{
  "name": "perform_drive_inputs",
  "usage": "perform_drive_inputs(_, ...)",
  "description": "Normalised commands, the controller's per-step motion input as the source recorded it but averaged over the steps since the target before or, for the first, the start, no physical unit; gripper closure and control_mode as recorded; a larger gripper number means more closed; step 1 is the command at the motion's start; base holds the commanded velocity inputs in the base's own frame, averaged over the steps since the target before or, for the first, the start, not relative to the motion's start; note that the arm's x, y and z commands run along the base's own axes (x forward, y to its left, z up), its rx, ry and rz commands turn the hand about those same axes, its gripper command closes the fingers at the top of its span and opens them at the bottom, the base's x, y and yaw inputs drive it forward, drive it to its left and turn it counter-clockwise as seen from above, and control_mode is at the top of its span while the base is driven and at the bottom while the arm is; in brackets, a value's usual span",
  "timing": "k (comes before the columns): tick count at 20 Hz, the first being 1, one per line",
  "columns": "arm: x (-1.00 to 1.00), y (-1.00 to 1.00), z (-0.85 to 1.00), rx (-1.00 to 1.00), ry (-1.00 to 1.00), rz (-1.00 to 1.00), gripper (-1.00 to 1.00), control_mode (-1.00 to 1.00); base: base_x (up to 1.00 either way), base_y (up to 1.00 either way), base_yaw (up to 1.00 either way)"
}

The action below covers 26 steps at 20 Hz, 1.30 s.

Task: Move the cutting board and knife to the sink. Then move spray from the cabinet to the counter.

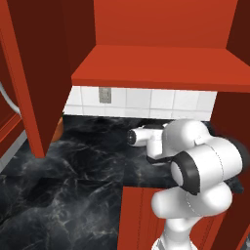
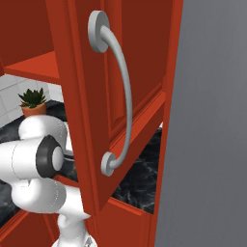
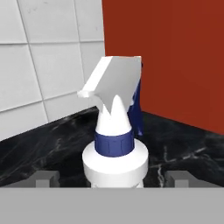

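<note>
One spray (image 3: 114, 148) upright on counter (image 3: 52, 140), tool (image 3: 114, 178) open.

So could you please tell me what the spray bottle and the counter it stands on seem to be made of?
The spray bottle looks like smooth matte white plastic, with a dark blue collar and a moulded trigger head. The counter looks like polished black marble, going by its faint grey-white veins and soft sheen, though it could be an imitation.

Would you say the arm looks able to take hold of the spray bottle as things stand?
Probably yes: the spray bottle stands upright on the counter between the open fingers, with nothing in between.
</note>
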Motion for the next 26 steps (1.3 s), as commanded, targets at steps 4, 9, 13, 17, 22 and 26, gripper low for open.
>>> perform_drive_inputs(4, -0.33, 0.21, -0.72, 0.05, -0.37, -0.14, -1.0, -1.0, 0.0, 0.0, 0.0)
perform_drive_inputs(9, -0.17, 0.26, -0.68, 0.06, -0.32, -0.14, -1.0, -1.0, 0.0, 0.0, 0.0)
perform_drive_inputs(13, -0.13, 0.21, -0.69, 0.06, -0.27, -0.16, -1.0, -1.0, 0.0, 0.0, 0.0)
perform_drive_inputs(17, -0.13, 0.21, -0.7, 0.06, -0.27, -0.16, -1.0, -1.0, 0.0, 0.0, 0.0)
perform_drive_inputs(22, -0.12, 0.23, -0.67, 0.07, -0.29, -0.16, -1.0, -1.0, 0.0, 0.0, 0.0)
perform_drive_inputs(26, -0.2, 0.27, -0.48, 0.08, -0.34, -0.13, -1.0, -1.0, 0.0, 0.0, 0.0)
